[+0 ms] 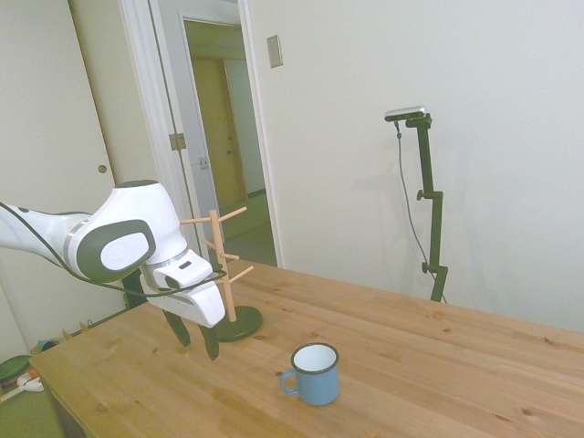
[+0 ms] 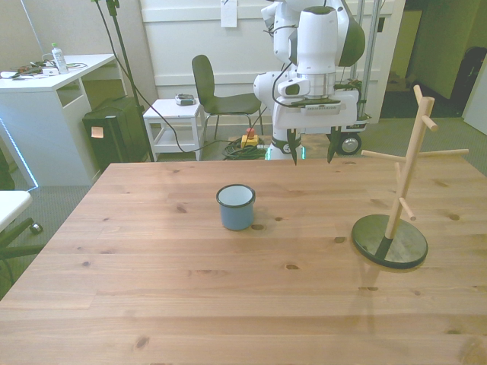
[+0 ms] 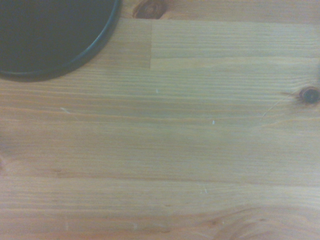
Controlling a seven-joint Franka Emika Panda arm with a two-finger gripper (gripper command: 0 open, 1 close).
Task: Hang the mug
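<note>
Side view: gripper (image 1: 195,339) hangs above the table (image 1: 438,356), fingers spread, holding nothing. Mug (image 1: 315,373) stands upright, apart from it.
Front view: mug (image 2: 235,206) sits well left of the rack (image 2: 398,194).
Wrist view: rack's dark base (image 3: 50,37), bare wood.

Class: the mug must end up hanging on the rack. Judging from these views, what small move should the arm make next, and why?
Probably carry the open gripper toward the mug and lower over it: the mug stands upright on the table, untouched, apart from the peg rack, and the gripper holds nothing.
</note>
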